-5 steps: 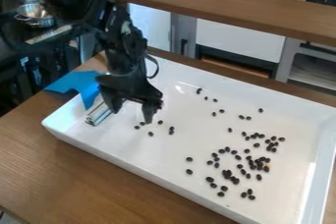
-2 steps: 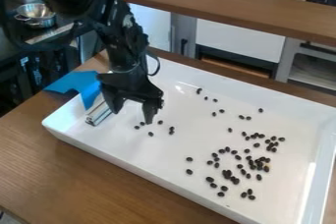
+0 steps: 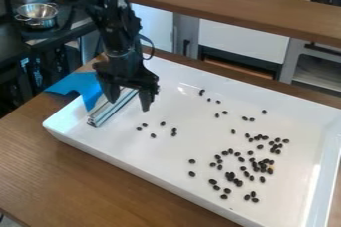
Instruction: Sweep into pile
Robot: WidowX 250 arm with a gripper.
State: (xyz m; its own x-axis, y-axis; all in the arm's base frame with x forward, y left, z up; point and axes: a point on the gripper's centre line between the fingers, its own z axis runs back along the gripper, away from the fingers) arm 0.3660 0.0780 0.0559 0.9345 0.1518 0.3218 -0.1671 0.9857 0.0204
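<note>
Bright, even light fills the white tray (image 3: 136, 152) below and to the right of the tool (image 3: 129, 105), with a small patch of glare on its inner wall just beyond the tool's right side. A faint sheen lies on the wooden bench (image 3: 63, 171) below and left of the tool. Up and left of it the room falls into deep shade, where a metal bowl (image 3: 37, 15) catches glints.
</note>
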